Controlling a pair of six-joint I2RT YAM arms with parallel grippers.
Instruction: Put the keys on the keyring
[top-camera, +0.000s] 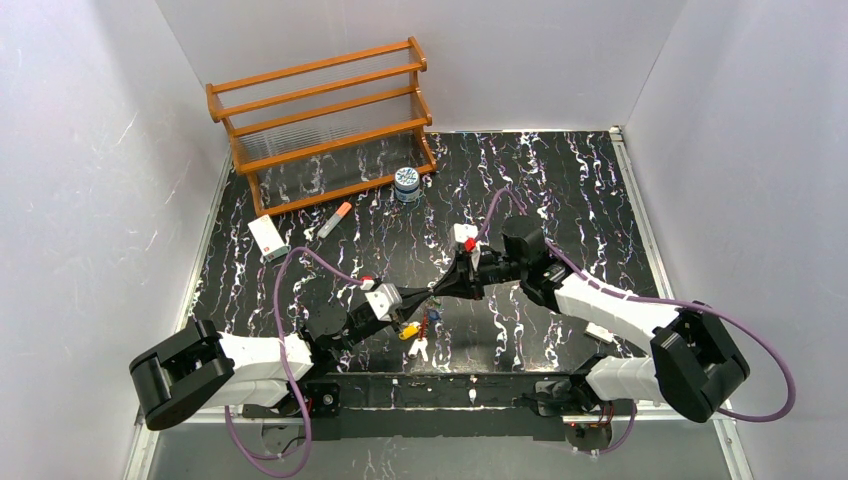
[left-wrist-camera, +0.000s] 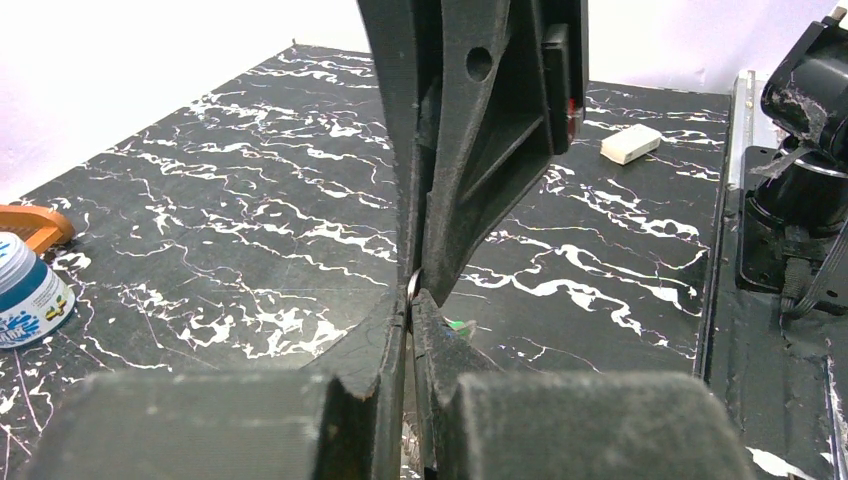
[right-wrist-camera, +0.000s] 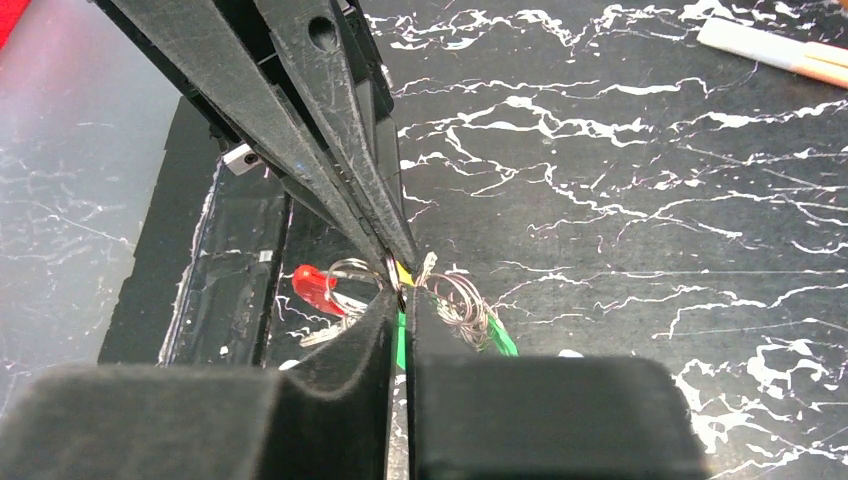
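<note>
Mostly bunched, the keys (right-wrist-camera: 318, 288) show red, green, yellow heads.

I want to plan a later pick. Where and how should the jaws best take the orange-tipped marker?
Probably mid-barrel of the marker, from straight above, jaws across its length: it lies flat and slanted on the table, both long sides free.

The table (top-camera: 560, 180) is black with white marble veining. Towards its near edge the keys (top-camera: 409, 333) have yellow, blue, red and green heads on silver rings. At the far left corner stands an orange-brown rack (top-camera: 320, 110), with a blue-and-white patterned jar (top-camera: 407, 184) and an orange-tipped grey marker (top-camera: 335, 220) nearby
</note>
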